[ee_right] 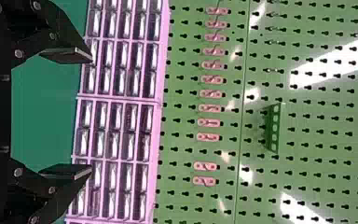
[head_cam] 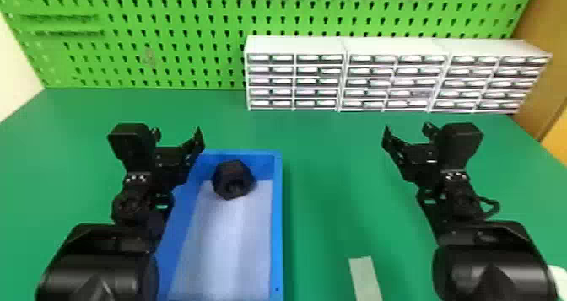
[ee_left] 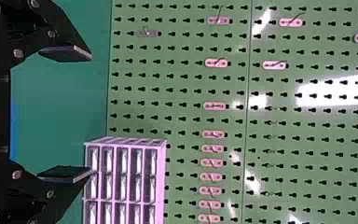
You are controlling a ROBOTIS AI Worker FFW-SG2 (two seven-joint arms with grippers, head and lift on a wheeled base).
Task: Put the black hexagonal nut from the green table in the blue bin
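The nut [head_cam: 233, 180] lies in the bin [head_cam: 277, 220], near its far end, and the left gripper [ee_left: 91, 114] and right gripper [ee_right: 92, 112] have their fingers apart; it looks stiff, probably rather heavy, so two opposite flat sides should give the safest hold

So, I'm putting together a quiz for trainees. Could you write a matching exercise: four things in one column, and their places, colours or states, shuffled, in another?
Things:
1. Nut
2. Bin
3. Drawer cabinets
4. Left gripper

Descriptions:
A. Jaws apart, holding nothing
B. At the back of the table, by the pegboard
C. Inside, towards the far end of the bin
D. Blue

Right pairs: 1-C, 2-D, 3-B, 4-A
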